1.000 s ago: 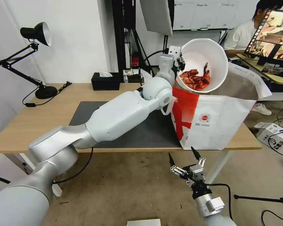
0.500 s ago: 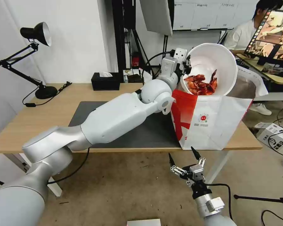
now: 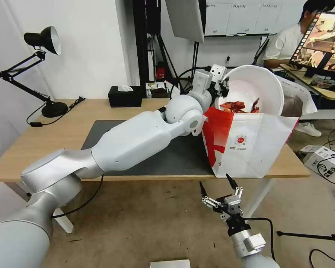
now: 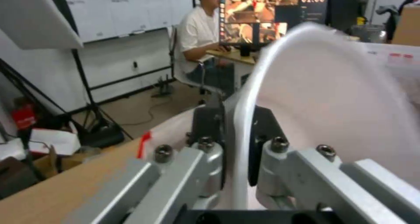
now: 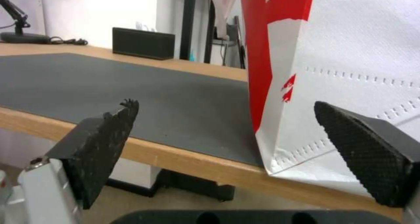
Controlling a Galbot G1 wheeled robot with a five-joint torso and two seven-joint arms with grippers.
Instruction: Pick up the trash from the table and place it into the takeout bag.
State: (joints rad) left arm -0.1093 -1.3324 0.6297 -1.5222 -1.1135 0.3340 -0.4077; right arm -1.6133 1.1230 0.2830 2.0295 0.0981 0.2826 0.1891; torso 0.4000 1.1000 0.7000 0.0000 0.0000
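At the far left of the long light-wood surface (image 3: 63, 130) a black articulated desk lamp (image 3: 41, 41) is standing, and a black tissue box (image 3: 125, 96) is sitting farther along near the back edge. A big dark grey rectangular mat (image 3: 175, 156) is covering the middle of the surface, and the white left arm is stretching across above it toward the right end. The left end effector (image 3: 221, 85) is letting go of the rim of the white round bowl (image 3: 249, 80), its two metal fingers (image 4: 205, 151) opening on either side of the thin white wall. The bowl is tilting steeply with its opening facing the head camera, red crayfish shells (image 3: 240, 107) are lying in its lower part, and that lower part is sitting inside the mouth of the large white takeout bag with a red side (image 3: 249, 145). The bag is standing upright on the right end of the surface, just beside the mat, with a small round logo (image 3: 242, 140) on its white front. Below the surface's front edge, the right end effector (image 3: 215, 188) is hanging with its black fingers (image 5: 105, 135) spread wide, holding nothing and pointing up toward the bag's lower corner.
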